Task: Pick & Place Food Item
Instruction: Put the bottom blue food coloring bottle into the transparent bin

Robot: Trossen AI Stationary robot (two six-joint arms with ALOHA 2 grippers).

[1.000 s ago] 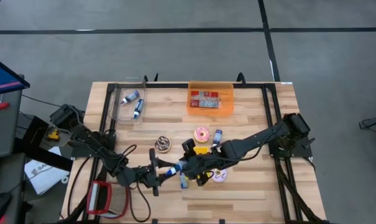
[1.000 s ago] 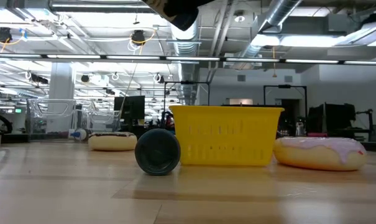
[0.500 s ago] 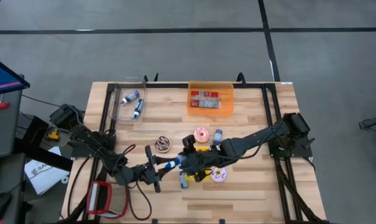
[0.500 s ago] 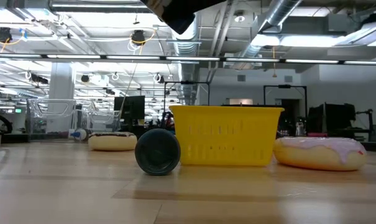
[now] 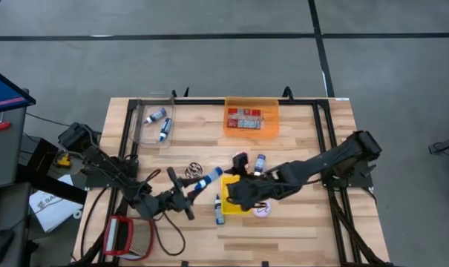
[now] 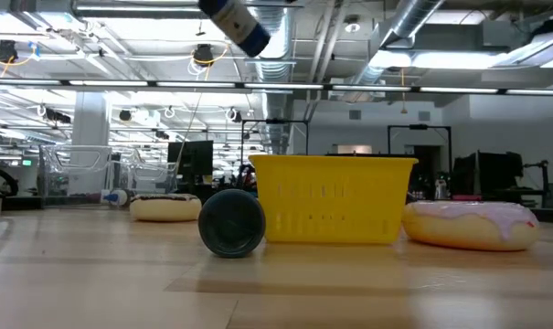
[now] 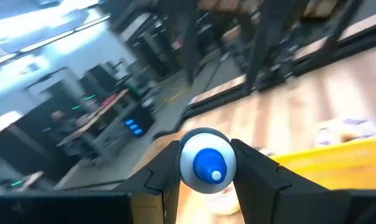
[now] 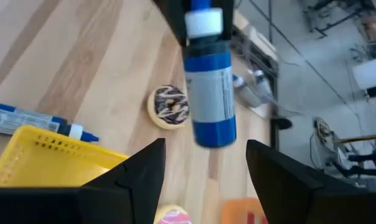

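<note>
A blue bottle (image 5: 206,179) with a white cap (image 8: 204,22) hangs above the table, with my left gripper (image 5: 188,191) shut on it; the low view shows the bottle (image 6: 240,24) high up. My right gripper (image 5: 235,194) stands open over the yellow basket (image 5: 231,182), a short way from the bottle's blue bottom end (image 8: 215,132), touching nothing. A chocolate donut (image 5: 193,171) and a pink donut (image 5: 263,210) lie flat on the wood. A second bottle (image 5: 219,212) lies on its side by the basket, and another bottle (image 5: 260,162) lies beyond it. My left gripper pinches the bottle near its cap end (image 7: 188,163) between its two fingers (image 7: 166,177). The fingers come about level from the table's near left and lie along the bottle, which sticks out ahead of them toward the far right. The bottle is lifted clear of the table.
An orange bin (image 5: 251,119) with packets sits at the far middle. A clear container (image 5: 154,121) with two bottles stands at the far left. A red-framed mesh basket (image 5: 128,237) sits at the near left corner. Bare wood lies along the near edge, right of the middle.
My right gripper has drawn away from the blue bottle, rising and going a little toward the table's far side. My left gripper keeps the bottle and has turned, swinging its free end toward the far edge, so the bottle points to the far right.
</note>
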